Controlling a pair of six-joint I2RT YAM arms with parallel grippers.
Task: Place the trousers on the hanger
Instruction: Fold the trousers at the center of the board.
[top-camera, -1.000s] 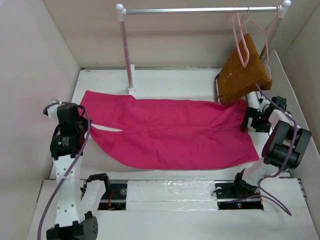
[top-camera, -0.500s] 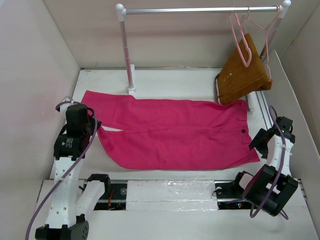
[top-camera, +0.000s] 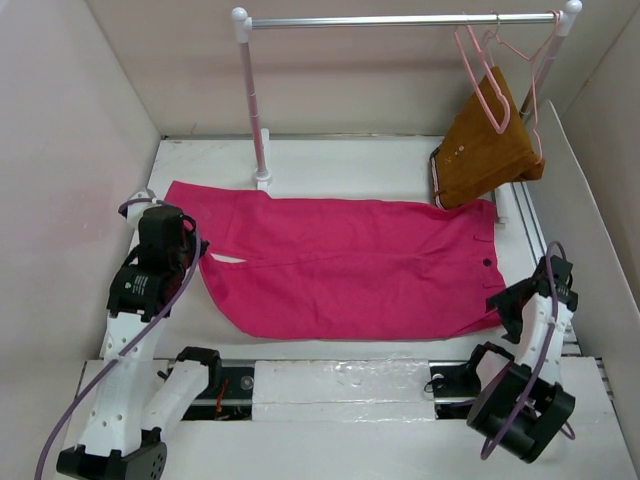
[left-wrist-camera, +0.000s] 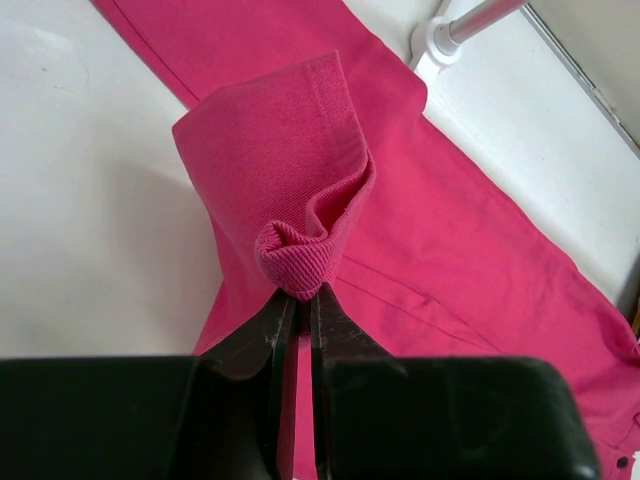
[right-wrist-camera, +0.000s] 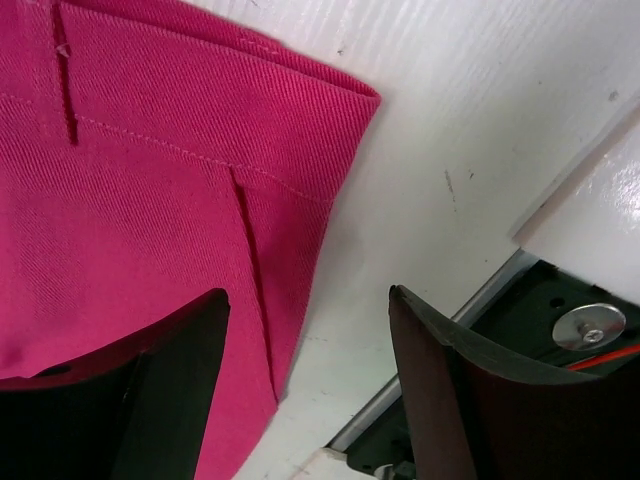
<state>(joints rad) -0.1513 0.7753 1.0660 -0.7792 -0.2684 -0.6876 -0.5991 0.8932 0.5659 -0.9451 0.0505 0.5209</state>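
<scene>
white tabletop (top-camera: 350, 160) walled in by pale panels, seen from above and from both wrists. trousers (top-camera: 350, 265) lie spread flat across the middle, with the waistband toward the right arm and the leg ends toward the left. silver rail (top-camera: 400, 20) spans the far side. mustard-brown garment (top-camera: 485, 150) hangs at its right end. hanger (top-camera: 487, 92), thin and pale pink, one of a few alike, hangs there too, well apart from the trousers. left gripper (left-wrist-camera: 298, 300) is clamped on a bunched fold of one leg end, raised well above the table. right gripper (right-wrist-camera: 305, 300) holds nothing; its jaws stand parted over the near waistband corner, one finger above cloth, the other above bare table. probable faults: the right jaws may close beside the edge and catch only one layer or none; the small left pinch may slip under the cloth's weight once lifted, leaving the garment lopsided.
</scene>
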